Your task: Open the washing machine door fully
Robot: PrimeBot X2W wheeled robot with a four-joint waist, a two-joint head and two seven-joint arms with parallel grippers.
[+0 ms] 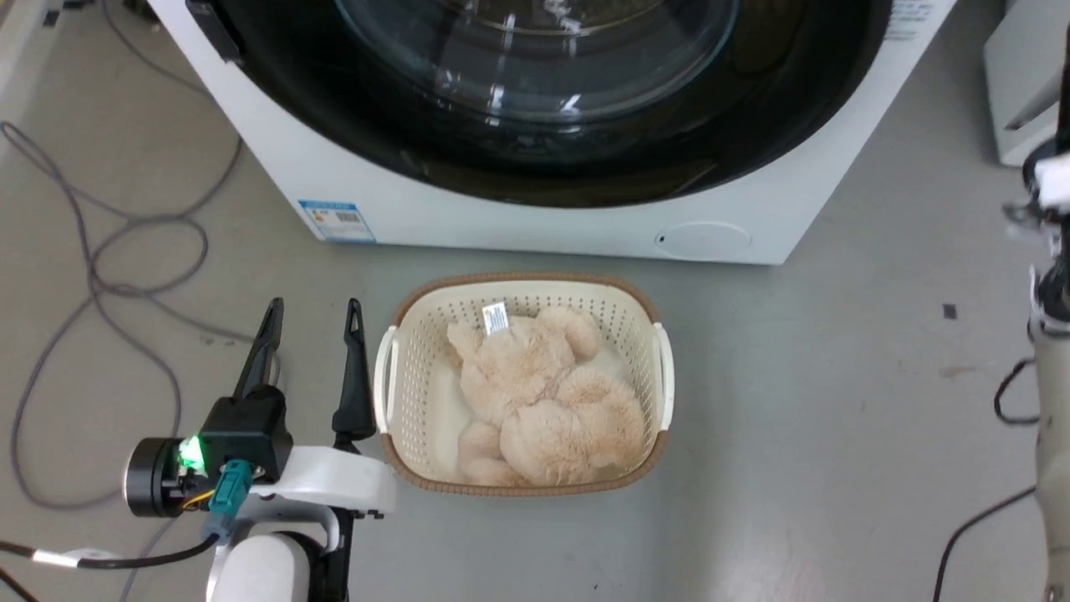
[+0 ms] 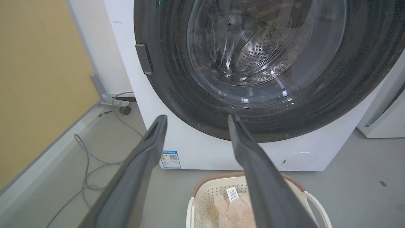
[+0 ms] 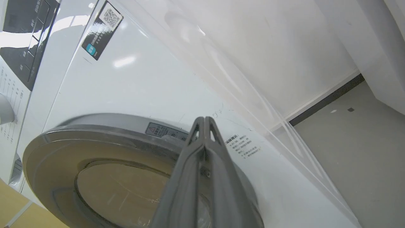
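Observation:
The washing machine door (image 1: 535, 159) is a glossy black disc with a clear glass bowl centre (image 2: 265, 47), lying flat against the white washer front. My left gripper (image 1: 313, 313) hangs open over the floor, left of the basket and short of the washer. Its two fingers (image 2: 148, 148) point at the door's lower left rim, apart from it. My right gripper (image 3: 204, 119) is shut with nothing between its fingers, close over the door's grey side rim (image 3: 63, 136) by a warning label (image 3: 161, 130). Whether it touches the rim is unclear.
A cream basket (image 1: 389, 376) holding a beige plush toy (image 1: 543, 401) stands on the floor right before the washer. Grey cables (image 1: 100, 276) trail at the left. My right arm (image 1: 1049, 351) rises along the right edge. A small round white flap (image 1: 702, 241) sits low on the washer.

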